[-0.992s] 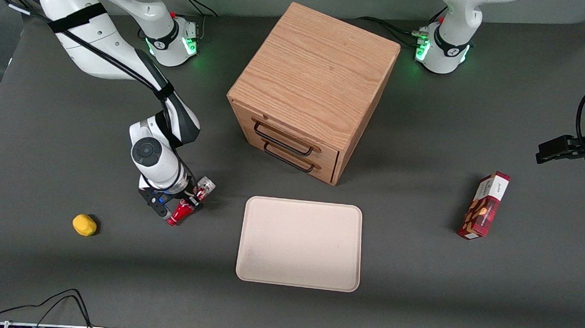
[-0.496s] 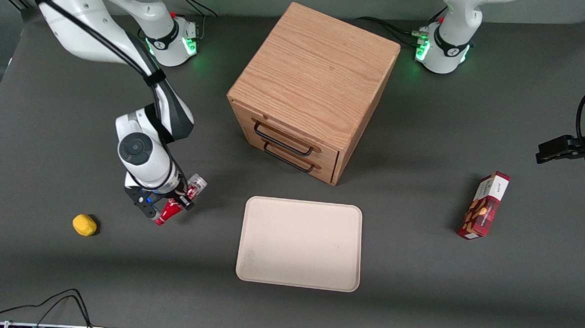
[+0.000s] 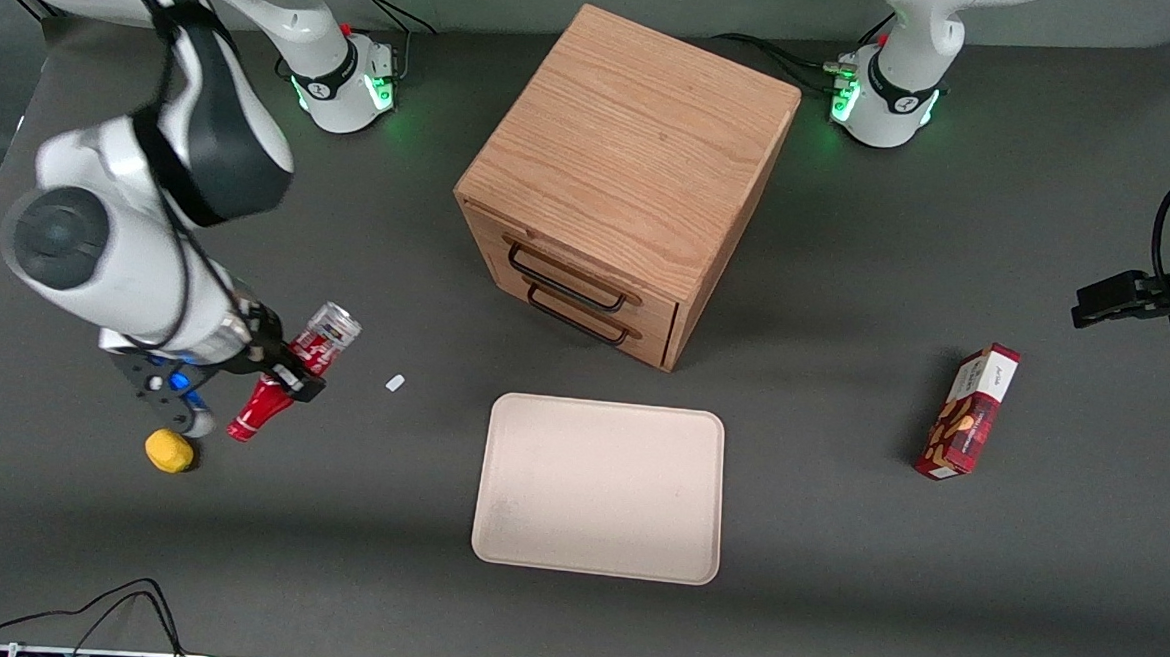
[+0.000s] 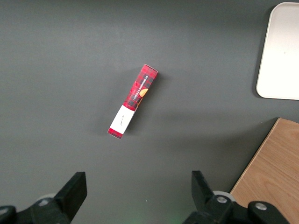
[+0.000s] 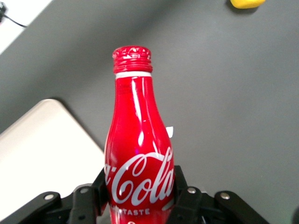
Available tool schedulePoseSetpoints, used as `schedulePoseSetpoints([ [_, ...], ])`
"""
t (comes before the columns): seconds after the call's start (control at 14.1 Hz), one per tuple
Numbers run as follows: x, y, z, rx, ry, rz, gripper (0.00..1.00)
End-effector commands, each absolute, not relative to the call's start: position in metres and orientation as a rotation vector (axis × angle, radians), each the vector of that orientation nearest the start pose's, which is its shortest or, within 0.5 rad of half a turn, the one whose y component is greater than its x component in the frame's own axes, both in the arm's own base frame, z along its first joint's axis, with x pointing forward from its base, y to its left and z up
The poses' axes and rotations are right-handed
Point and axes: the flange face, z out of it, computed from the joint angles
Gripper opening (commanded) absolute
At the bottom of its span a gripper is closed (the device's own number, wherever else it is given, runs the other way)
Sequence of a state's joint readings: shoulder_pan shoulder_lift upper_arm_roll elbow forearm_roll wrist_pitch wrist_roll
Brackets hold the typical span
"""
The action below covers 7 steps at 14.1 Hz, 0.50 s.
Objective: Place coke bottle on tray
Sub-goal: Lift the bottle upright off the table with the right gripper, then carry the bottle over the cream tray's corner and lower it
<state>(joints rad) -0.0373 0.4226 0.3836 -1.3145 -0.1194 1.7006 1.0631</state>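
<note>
Gripper [image 3: 277, 380] clamped on coke bottle [image 3: 287, 373] — held tilted above table, lifted clear, near yellow obj [image 3: 169, 450], toward working arm's end. Tray [image 3: 600, 488] sits apart, in front of drawer cabinet [image 3: 625, 175].

One coke bottle [image 3: 292, 373], clamped in the one working gripper [image 3: 277, 377] at the left of the front view. One cream tray [image 3: 599, 487]. One wooden cabinet [image 3: 625, 175] with two drawers. One red snack box [image 3: 968, 411]. One yellow lemon-like fruit [image 3: 168, 450]. One tiny white scrap [image 3: 395, 383].
</note>
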Motion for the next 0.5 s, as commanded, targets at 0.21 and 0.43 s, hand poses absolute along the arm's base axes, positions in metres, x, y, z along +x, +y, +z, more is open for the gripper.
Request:
schedulePoseSetpoints([
  [0.21, 0.696, 0.234, 0.488, -2.876, 0.944, 0.097, 0.00],
  [0.43, 0.706, 0.273, 0.445, -2.875, 0.805, 0.068, 0.00],
])
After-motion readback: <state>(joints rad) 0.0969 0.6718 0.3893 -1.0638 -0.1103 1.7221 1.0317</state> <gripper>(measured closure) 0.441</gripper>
